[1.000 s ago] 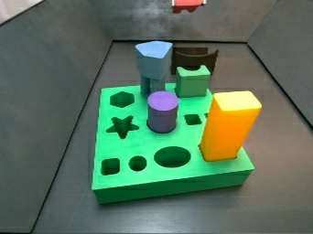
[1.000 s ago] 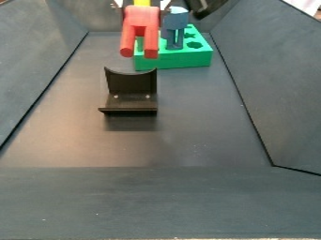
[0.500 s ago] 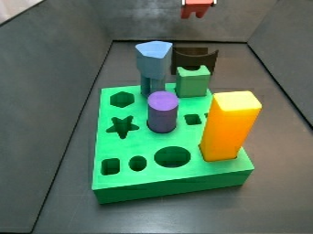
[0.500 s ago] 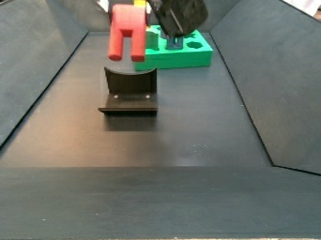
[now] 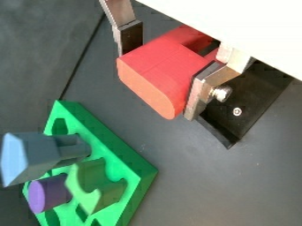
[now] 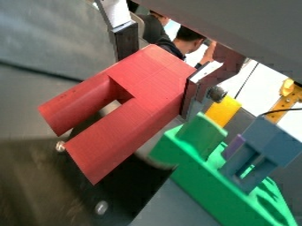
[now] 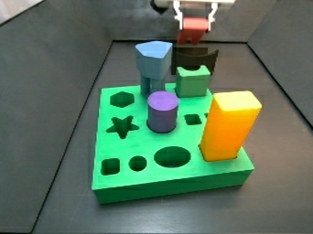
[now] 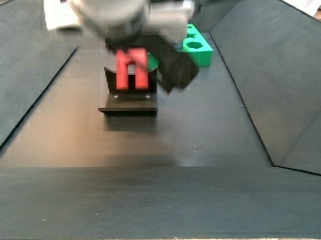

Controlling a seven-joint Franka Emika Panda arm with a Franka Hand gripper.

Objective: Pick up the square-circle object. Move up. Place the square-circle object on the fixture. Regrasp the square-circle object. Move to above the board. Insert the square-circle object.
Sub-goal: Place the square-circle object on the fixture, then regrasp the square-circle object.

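Observation:
My gripper [image 7: 196, 20] is shut on the square-circle object [image 7: 192, 34], a small red peg with a slot in one end. It holds the peg right over the fixture [image 7: 193, 57], a black notched block behind the board [image 7: 134, 151]. In a side view the gripper [image 8: 130, 58] has the peg [image 8: 131, 71] down at the notch of the fixture [image 8: 128, 97]; I cannot tell if they touch. In both wrist views the silver fingers [image 5: 127, 37] [image 6: 123, 42] clamp the peg [image 5: 163, 72] [image 6: 112, 110] from both sides, with the fixture [image 5: 255, 108] under it.
The board [image 8: 198, 47] carries a green block [image 7: 193, 81], a blue-grey five-sided peg [image 7: 152, 58], a purple cylinder [image 7: 162, 111] and a tall orange block [image 7: 230, 123]. Dark sloping walls close in the floor on both sides.
My gripper has come down with the red peg from high above to the fixture's notch. The pieces on the board have not moved.

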